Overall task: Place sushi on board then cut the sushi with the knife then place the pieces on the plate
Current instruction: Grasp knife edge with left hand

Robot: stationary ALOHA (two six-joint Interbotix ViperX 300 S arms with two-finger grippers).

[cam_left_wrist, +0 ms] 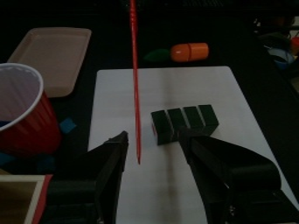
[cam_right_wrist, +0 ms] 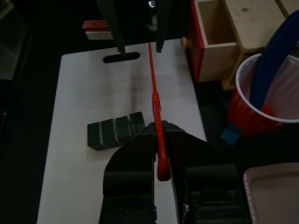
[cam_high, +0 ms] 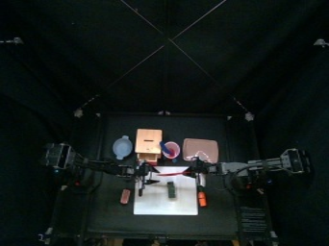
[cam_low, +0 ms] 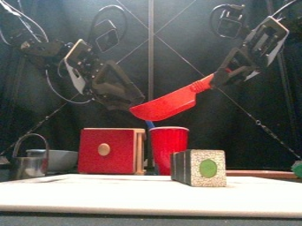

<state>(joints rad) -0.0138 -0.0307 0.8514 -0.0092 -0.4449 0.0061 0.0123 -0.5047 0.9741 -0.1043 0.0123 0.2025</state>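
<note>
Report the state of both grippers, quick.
Left gripper: open, gripping nothing.
Right gripper: shut on the red knife, held above the white board.

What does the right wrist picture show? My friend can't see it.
The right gripper grips a red knife that reaches over the white board toward the left gripper. The sushi roll lies on the board; a red cup stands beside it.

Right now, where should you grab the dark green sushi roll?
Probably one end block of the dark green toy sushi roll, left fingers on its long flat sides, from above: it lies flat on the white cutting board, leaving the rest for the red toy knife.
</note>
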